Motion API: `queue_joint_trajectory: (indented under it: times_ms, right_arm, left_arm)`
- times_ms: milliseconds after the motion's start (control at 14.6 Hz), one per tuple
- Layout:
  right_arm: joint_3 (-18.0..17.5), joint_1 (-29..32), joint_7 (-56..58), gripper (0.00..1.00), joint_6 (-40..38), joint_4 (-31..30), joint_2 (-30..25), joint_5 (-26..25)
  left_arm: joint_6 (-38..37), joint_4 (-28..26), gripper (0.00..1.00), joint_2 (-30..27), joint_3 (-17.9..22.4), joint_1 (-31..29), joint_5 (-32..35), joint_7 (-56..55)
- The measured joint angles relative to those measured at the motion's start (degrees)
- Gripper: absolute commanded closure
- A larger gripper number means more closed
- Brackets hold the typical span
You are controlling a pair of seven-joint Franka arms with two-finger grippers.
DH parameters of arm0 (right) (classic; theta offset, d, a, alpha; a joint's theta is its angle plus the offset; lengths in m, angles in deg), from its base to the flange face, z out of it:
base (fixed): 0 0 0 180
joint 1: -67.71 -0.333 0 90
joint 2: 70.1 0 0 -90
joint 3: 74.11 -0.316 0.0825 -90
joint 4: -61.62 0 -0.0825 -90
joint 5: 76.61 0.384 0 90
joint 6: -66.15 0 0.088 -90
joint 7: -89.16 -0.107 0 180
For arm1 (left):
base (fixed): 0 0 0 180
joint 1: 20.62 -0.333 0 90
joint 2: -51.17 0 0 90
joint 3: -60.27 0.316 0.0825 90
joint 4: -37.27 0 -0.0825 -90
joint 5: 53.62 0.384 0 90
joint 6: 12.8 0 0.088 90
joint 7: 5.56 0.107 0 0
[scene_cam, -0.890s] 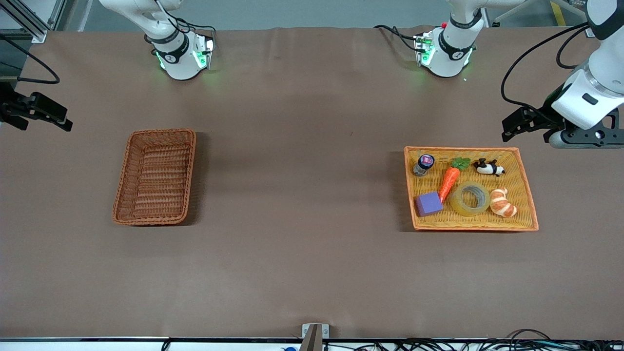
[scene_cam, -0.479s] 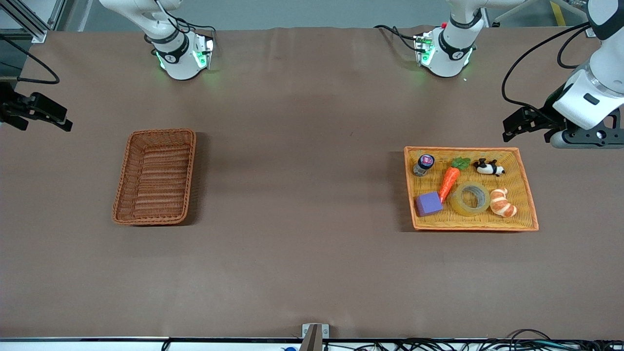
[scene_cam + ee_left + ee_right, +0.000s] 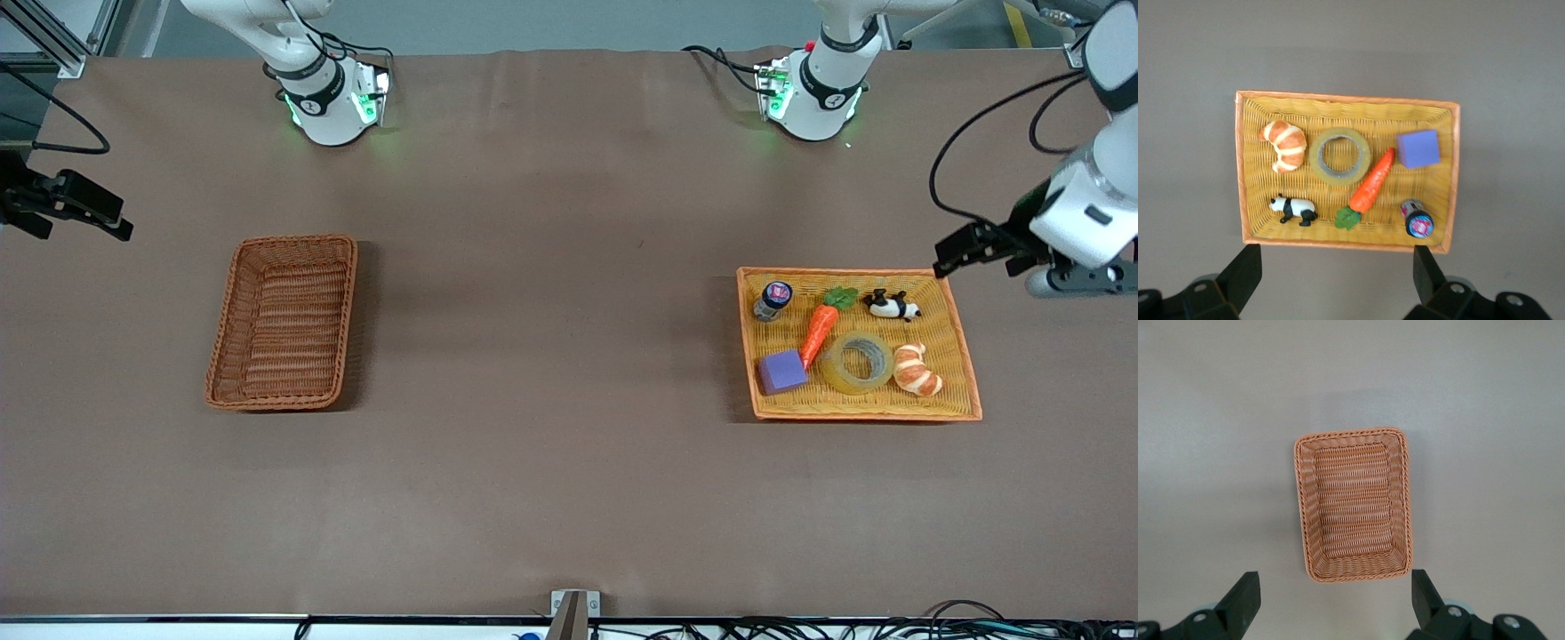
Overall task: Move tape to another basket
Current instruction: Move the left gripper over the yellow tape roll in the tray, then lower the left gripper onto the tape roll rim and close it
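In the shallow orange-yellow woven tray [image 3: 965, 373], at the left arm's end of the worktop, the translucent yellowish ring of packing tape [image 3: 858, 362] lies flat between an orange toy carrot [image 3: 819, 331] and a striped croissant [image 3: 917, 370]. The left claw [image 3: 987, 249], wide open and empty above the tray's corner, is best lowered with one finger inside the grey core. A purple cube [image 3: 781, 372], a toy panda [image 3: 893, 306] and a small jar [image 3: 773, 300] share the tray. The deeper reddish-brown wicker basket [image 3: 283, 322] holds nothing; the right claw [image 3: 1331, 600] waits open above it.

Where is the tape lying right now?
The tape lies flat in the yellow tray toward the left arm's end of the table, between the carrot and the croissant.
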Motion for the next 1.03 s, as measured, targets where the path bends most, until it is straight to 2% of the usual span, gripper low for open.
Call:
queue_joint_trajectory:
  times_ms: [205, 411, 685, 1027]
  right_arm:
    - [0.0, 0.0, 0.0, 0.0, 0.0, 0.0, 0.0, 0.0]
    - [0.0, 0.0, 0.0, 0.0, 0.0, 0.0, 0.0, 0.0]
    - [-0.1, 0.0, 0.0, 0.0, 0.0, 0.0, 0.0, 0.0]
    - [-0.2, 0.0, 0.1, 0.0, 0.1, 0.0, 0.0, 0.0]
  left_arm:
    - [3.3, -0.3, 0.0, 4.5, 1.8, -0.1, 0.0, 2.2]
    - [5.0, -0.6, 0.0, 6.4, 2.4, -0.1, 0.0, 3.0]
    - [16.9, -8.3, 0.01, 8.8, 3.6, -0.4, 0.0, 5.2]
    - [22.4, -10.0, 0.07, 17.3, 3.9, -1.0, 0.0, 7.5]
